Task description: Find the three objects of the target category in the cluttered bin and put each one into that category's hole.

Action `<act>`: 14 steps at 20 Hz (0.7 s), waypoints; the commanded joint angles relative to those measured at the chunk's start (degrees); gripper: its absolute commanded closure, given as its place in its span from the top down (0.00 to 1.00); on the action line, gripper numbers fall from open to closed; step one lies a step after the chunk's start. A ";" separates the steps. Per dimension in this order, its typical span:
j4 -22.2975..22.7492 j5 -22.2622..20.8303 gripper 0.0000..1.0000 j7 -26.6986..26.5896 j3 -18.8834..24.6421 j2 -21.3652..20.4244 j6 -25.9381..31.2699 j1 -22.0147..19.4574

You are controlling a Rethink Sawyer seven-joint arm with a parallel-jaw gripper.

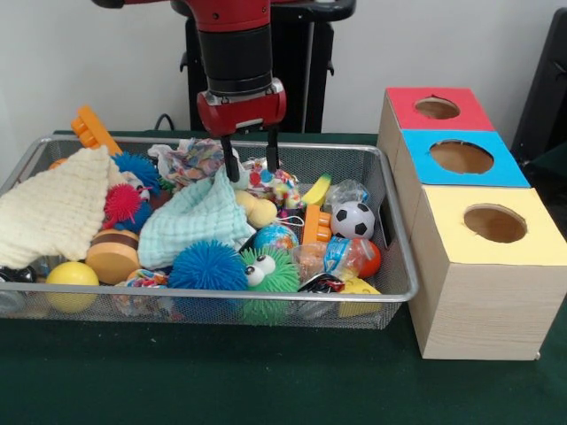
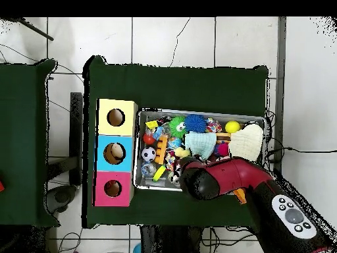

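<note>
My gripper (image 1: 252, 162) hangs open over the back middle of the wire bin (image 1: 399, 266), its two black fingertips (image 1: 230, 165) just beside a light green cloth (image 1: 195, 221), with nothing held between them. A patterned cloth (image 1: 190, 159) lies just left of them and a cream cloth (image 1: 53, 212) covers the bin's left end. Toys fill the bin: a blue spiky ball (image 1: 208, 266), a green spiky ball with eyes (image 1: 270, 270), a soccer ball (image 1: 353, 220), a yellow ball (image 1: 73, 279) and a toy banana (image 1: 316, 190). In the overhead view the arm (image 2: 210, 178) hides the gripper.
A wooden box stands right of the bin with three round holes, in a red top (image 1: 437, 108), a blue top (image 1: 461, 157) and a yellow top (image 1: 494, 223). An orange toy (image 1: 93, 128) sticks up at the bin's back left corner. Green cloth covers the table (image 1: 266, 372).
</note>
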 commanded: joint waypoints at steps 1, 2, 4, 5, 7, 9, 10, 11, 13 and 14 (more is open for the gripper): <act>-4.68 -0.12 1.00 -4.24 1.87 0.89 4.26 0.74; -4.75 -0.30 1.00 -4.27 1.81 1.06 4.08 0.69; -5.14 -0.87 1.00 -3.95 1.38 1.61 3.44 0.87; -5.35 -1.19 1.00 -3.75 1.15 1.92 3.08 0.99; -5.64 -1.56 1.00 -3.21 0.70 2.42 2.51 1.17; -6.00 -1.93 1.00 -2.82 0.33 2.85 2.10 1.49; -6.10 -2.00 1.00 -2.65 0.22 2.94 1.98 1.66; -6.12 -2.00 1.00 -2.55 0.15 2.99 1.90 1.73; -6.25 -2.01 1.00 -2.43 0.00 3.14 1.82 1.86; -6.32 -2.11 1.00 -2.32 -0.11 3.30 1.63 1.88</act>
